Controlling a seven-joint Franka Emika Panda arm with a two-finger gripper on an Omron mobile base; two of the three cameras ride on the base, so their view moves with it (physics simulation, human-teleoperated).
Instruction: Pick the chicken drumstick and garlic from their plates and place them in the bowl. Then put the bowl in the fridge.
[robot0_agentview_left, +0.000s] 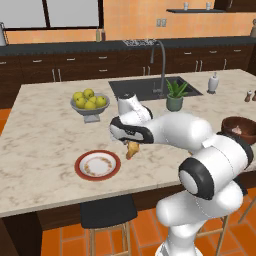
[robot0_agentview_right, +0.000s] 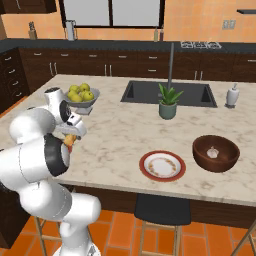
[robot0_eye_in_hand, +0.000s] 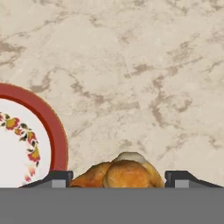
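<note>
Now the chicken drumstick (robot0_eye_in_hand: 124, 174) is sitting between the fingertips (robot0_eye_in_hand: 57, 178) of the gripper (robot0_eye_in_hand: 118, 179), which is clamping it above the marble counter (robot0_agentview_left: 45, 125). One empty plate (robot0_agentview_left: 98, 165) is lying just beside it; another plate (robot0_agentview_right: 162, 166) is resting near the bowl (robot0_agentview_right: 216, 153), which is holding the garlic (robot0_agentview_right: 213, 153). A fruit bowl (robot0_agentview_left: 90, 104) is standing further back.
</note>
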